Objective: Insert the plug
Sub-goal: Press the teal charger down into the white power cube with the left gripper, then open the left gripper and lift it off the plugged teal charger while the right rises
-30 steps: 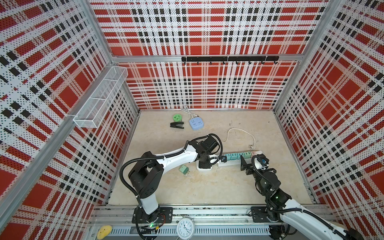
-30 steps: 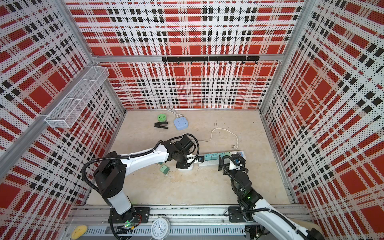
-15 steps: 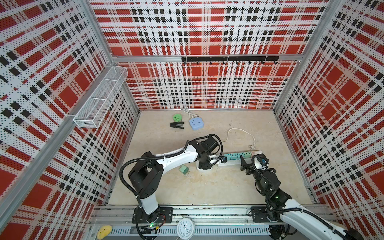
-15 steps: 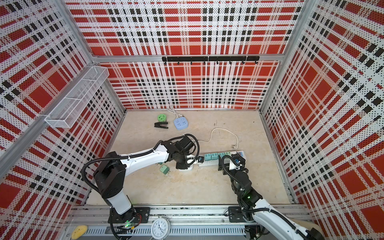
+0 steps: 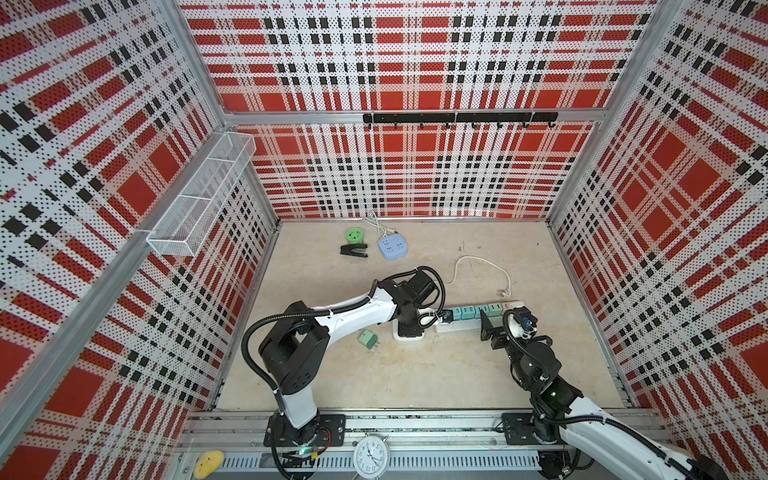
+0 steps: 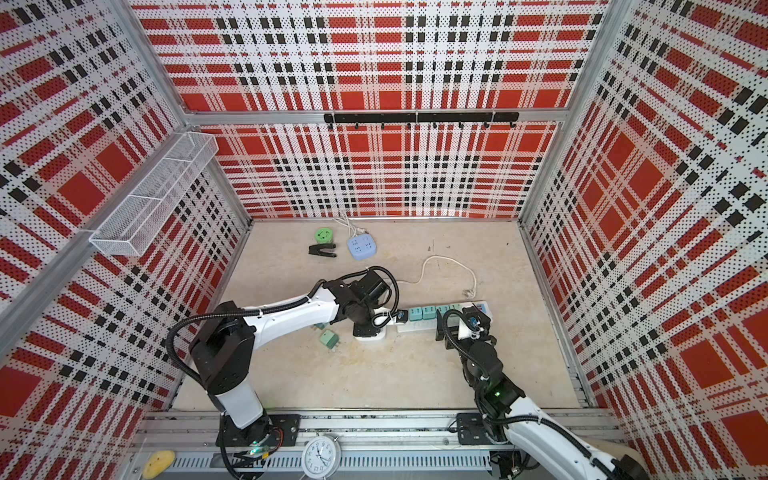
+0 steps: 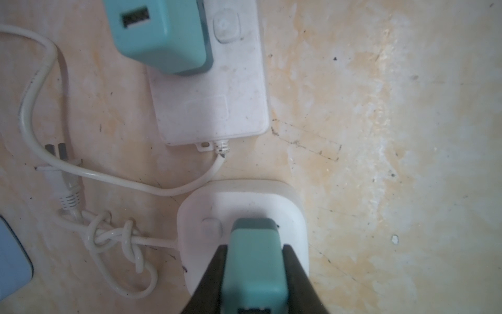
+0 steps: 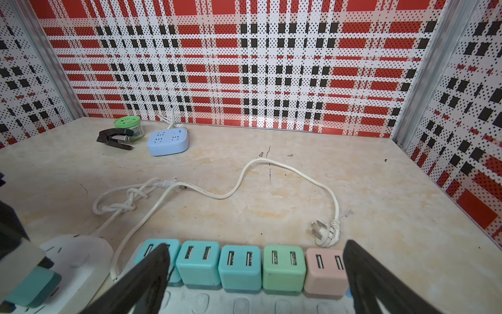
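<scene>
My left gripper (image 7: 254, 247) is shut on a teal cube plug (image 7: 255, 266), which stands on the face of a white rounded socket (image 7: 294, 217); its prongs are hidden. In both top views this gripper (image 5: 409, 328) points down onto that socket (image 5: 408, 337). My right gripper (image 8: 256, 246) is open, its fingers (image 8: 146, 274) straddling a row of several teal, green and pink plugs (image 8: 239, 267) seated in a white power strip (image 8: 244, 301). In a top view it (image 6: 459, 326) hovers at the strip's right end.
A loose green plug (image 5: 368, 338) lies left of the socket. The strip's white cable (image 5: 478, 262) loops across the table behind. A blue socket block (image 5: 392, 247), a green round tub (image 5: 354, 235) and a black stapler (image 5: 354, 250) sit near the back wall.
</scene>
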Controlling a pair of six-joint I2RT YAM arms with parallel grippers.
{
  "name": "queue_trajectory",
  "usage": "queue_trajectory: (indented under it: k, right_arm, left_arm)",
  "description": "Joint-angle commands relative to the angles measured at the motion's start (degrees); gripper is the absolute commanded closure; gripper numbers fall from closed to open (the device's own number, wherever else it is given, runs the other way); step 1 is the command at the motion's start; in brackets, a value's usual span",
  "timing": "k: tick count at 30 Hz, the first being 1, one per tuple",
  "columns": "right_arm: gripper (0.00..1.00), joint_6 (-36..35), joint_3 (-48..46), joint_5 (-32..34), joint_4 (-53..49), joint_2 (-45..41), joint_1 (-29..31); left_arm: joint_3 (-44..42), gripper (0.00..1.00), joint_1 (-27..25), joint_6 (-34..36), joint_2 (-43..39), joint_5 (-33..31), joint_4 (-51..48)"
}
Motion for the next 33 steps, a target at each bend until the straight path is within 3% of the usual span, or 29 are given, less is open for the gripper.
queue_trajectory:
  k: [1,17,33]
  right_arm:
    - [0.00,0.2,1.5,-0.3,2.6,0.3,-0.4]
    - [0.00,0.3,1.4,-0.3,2.5,0.2,-0.4]
    - [0.00,1.6,0.7,1.8,2.2,-1.6,-0.9]
  left_arm:
    - [1.1,1.00,0.3,0.0,1.1,-1.7,-0.8]
    - [1.5,1.00,1.2,-0.3,7.8,0.8,-1.6]
    - [1.2,1.00,-0.3,-2.2,6.1,5.3,0.4]
